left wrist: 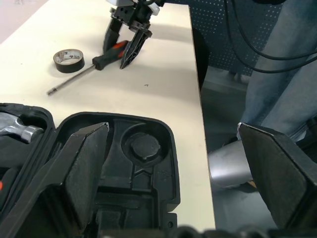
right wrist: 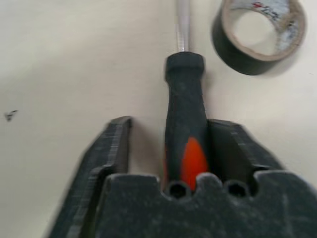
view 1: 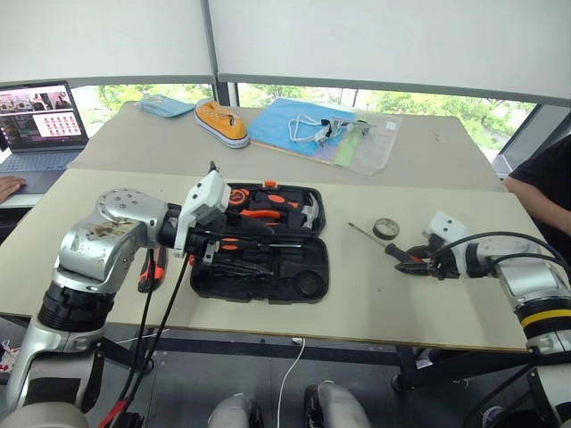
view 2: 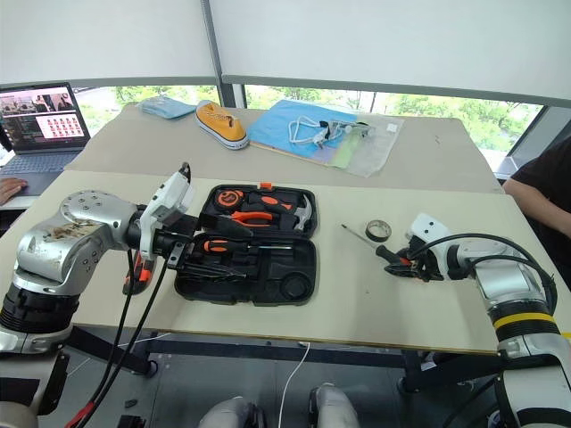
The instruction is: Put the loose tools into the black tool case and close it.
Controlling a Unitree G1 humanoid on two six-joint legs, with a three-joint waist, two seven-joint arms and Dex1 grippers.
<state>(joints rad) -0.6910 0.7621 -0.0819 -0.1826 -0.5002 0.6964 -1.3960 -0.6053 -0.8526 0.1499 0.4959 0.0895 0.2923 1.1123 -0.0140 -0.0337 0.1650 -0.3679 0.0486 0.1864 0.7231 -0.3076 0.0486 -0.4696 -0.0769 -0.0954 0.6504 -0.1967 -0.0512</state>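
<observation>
Black tool case [view 1: 299, 267] lies open flat on the near table [view 1: 375, 312], left of centre, lid half away from robot with pliers and hammer [view 1: 308, 212] in it, near half with one long screwdriver [view 1: 254, 242] lying across left-right and an empty round recess [left wrist: 145, 147]. Second long screwdriver [view 1: 388, 248] lies on the table right of the case, long axis diagonal: metal shaft tip points away and left, toward far side of the table, orange-black handle end toward the right gripper [view 1: 416, 263]. Right gripper straddles the handle, fingers either side; in right wrist view one finger touches the handle, the other stands off with a gap, so jaws partly open, not clamped. Small dark tape roll [view 1: 385, 228] lies flat just beside the shaft, apart from the gripper. Left gripper [view 1: 212, 239] hangs over the case's left end, jaws spread wide, holding nothing. An orange-black tool [view 1: 152, 272] lies just left of the case under the left arm, kind unclear.
</observation>
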